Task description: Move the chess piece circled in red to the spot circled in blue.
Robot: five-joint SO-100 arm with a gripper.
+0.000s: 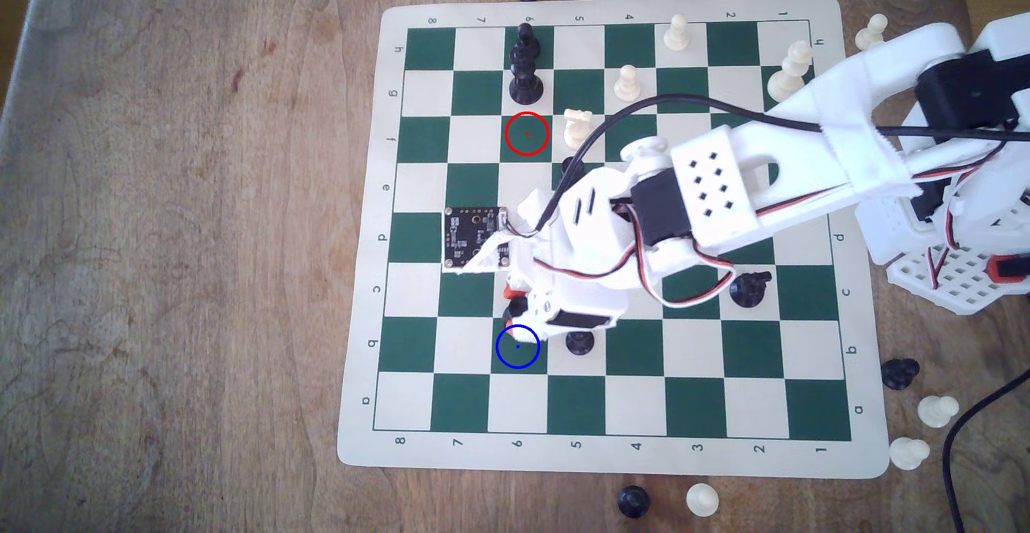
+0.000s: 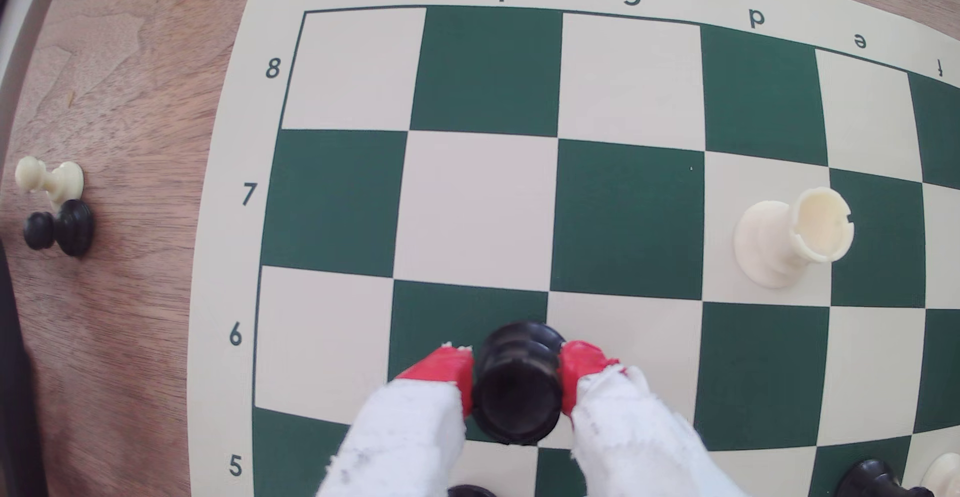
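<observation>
Gripper (image 2: 517, 372) clamped on black rook (image 2: 519, 388), hanging over the b6/c6 line. Nudge toward the blue-ringed square (image 1: 517, 346), lower straight down, release only once base sits flat

My exterior view looks straight down on the whole chessboard (image 1: 613, 232). My wrist view hovers close, sharing its b6 corner.

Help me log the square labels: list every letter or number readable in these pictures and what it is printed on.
"8 7 6 5 4 3 2 1": chess mat border, both file edges in the exterior view; "8 7 6 5" in the wrist view.
"a" to "h": the mat's side borders; "a" to "f" in the wrist view.
Circuit board markings: too small to read.
</observation>
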